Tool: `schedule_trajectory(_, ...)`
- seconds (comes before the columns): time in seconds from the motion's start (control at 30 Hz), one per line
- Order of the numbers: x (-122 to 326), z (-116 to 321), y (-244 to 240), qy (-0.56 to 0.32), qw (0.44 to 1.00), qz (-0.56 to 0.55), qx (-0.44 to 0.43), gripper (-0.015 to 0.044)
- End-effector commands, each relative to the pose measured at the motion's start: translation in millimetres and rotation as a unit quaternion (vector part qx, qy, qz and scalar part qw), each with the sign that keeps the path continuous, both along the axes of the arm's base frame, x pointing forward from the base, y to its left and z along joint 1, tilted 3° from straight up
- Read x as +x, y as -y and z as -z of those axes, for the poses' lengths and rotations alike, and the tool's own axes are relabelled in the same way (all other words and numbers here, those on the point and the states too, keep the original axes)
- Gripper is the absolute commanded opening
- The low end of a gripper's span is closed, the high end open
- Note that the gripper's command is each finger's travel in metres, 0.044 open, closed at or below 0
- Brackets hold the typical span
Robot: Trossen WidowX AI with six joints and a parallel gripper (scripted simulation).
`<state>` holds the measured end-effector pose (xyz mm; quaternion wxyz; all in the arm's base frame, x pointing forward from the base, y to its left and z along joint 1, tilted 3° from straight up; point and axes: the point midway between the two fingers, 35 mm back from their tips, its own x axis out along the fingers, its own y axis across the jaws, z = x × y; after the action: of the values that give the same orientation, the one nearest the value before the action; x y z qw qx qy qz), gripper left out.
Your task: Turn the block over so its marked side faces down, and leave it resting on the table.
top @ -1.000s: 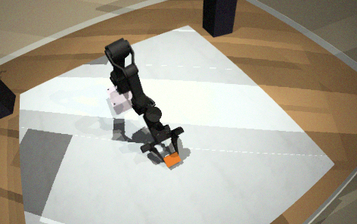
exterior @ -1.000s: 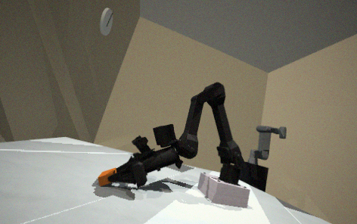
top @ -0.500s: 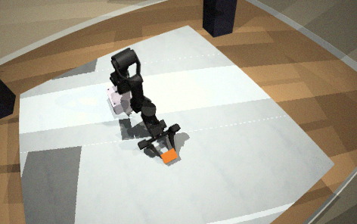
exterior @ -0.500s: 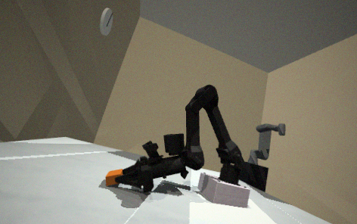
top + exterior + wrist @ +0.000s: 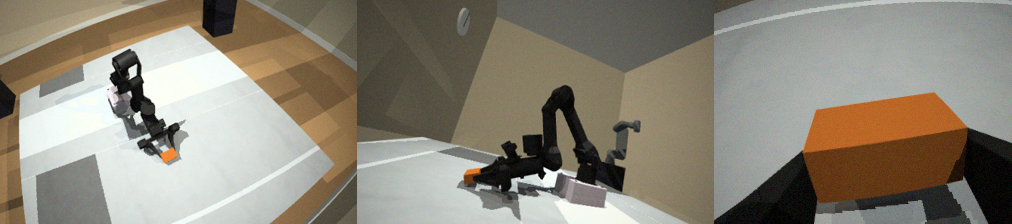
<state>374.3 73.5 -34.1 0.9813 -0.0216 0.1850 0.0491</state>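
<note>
Gripping the orange block (image 5: pixel 169 155) from its 2 sides, the gripper (image 5: pixel 165 151) lies nearly flat along the white table (image 5: pixel 234 125), its jaws clamped on the block at the arm's far end. The low, near-horizontal wrist suggests the block is being laid down after rotation (whether it already touches the surface cannot be told). No mark, label or writing is legible on the visible faces, so the marked side plausibly faces down.
</note>
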Motion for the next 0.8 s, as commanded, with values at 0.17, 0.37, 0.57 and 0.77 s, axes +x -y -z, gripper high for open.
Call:
schedule_trajectory(0.17,-0.1,-0.2,0.4,0.001,1.0,0.001,-0.002,0.0184)
schedule_trajectory(0.37,-0.1,-0.2,0.4,0.001,1.0,0.001,-0.002,0.0341)
schedule_trajectory(0.57,-0.1,-0.2,0.4,0.001,1.0,0.001,-0.002,0.044)
schedule_trajectory(0.77,-0.1,-0.2,0.4,0.001,1.0,0.001,-0.002,0.044)
